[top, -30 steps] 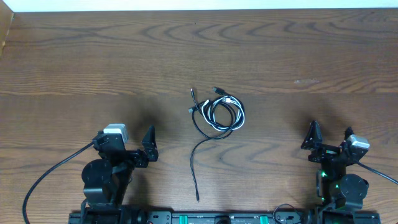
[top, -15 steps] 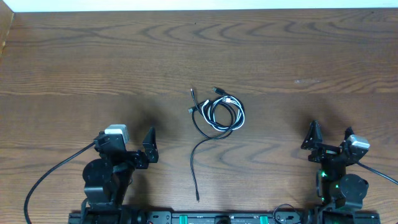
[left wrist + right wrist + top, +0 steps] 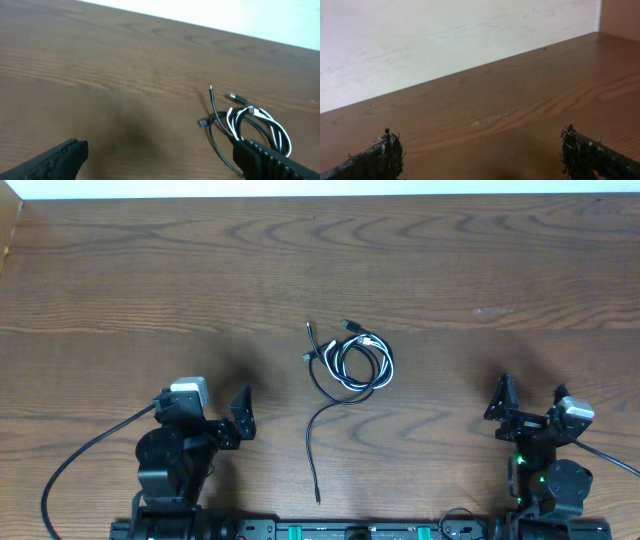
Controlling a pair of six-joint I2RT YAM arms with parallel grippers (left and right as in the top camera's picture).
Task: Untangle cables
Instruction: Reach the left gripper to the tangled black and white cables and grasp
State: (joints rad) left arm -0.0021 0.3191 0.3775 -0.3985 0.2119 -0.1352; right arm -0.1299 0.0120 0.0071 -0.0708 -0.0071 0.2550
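Fingers [image 3: 60, 157] spread wide on left gripper [image 3: 200, 408] and right gripper [image 3: 530, 405], holding nothing; folded low at near edge of table [image 3: 120, 300], well apart from cables [image 3: 350, 362] between.

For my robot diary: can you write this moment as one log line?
cables: tangled, mid-table, untouched | left gripper: open, empty | right gripper: open, empty

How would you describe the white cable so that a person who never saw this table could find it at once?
Near the middle of the wooden table lies a small tangle of thin cables. The white cable loops inside it. It is the only pale cord; the black cables around it include one with a long tail.
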